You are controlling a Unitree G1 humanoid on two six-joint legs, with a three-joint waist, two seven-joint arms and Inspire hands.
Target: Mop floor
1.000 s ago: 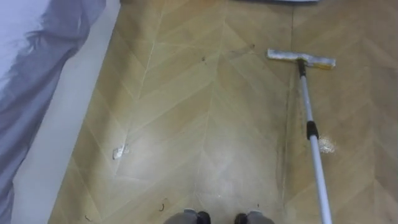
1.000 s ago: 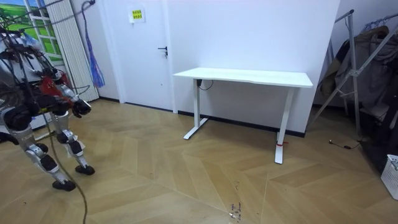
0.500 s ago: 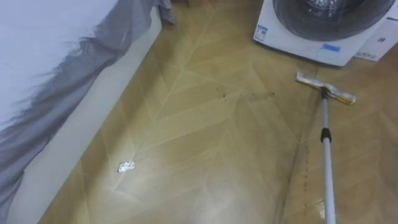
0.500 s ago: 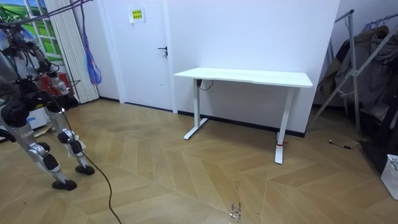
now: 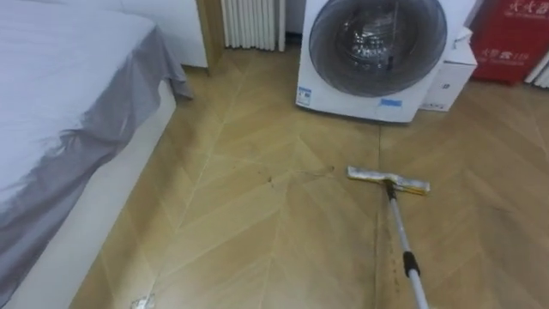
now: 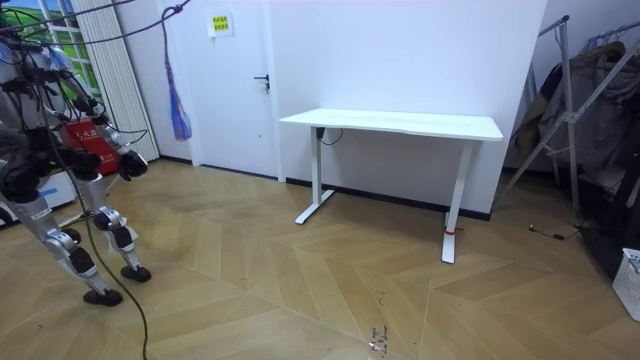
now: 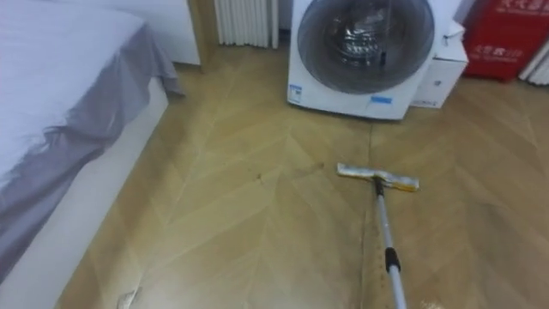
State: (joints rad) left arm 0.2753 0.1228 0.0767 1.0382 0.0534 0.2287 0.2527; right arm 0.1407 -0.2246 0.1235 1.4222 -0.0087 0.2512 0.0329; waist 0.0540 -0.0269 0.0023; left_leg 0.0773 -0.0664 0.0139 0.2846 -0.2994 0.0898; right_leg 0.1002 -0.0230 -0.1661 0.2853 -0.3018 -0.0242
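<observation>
A mop lies on the wooden floor ahead of me. Its flat pale head (image 5: 388,179) rests a short way in front of the washing machine (image 5: 377,51). The silver pole (image 5: 409,264) runs from the head toward me and leaves the left eye view at the lower right. In the room view I stand at the far left, and my right hand (image 6: 132,165) is a dark shape held out toward the room view's right at waist height.
A bed with a grey cover (image 5: 69,112) fills the left side. A radiator (image 5: 253,21), a white box (image 5: 448,79) and a red box (image 5: 515,39) stand along the far wall. A small crumpled scrap (image 5: 140,302) lies near the bed. A white desk (image 6: 395,125) stands across the room.
The eye view has lifted from the floor at my feet to the washing machine and far wall, a shift of the camera. In the room view my arm drew in, then reached out again.
</observation>
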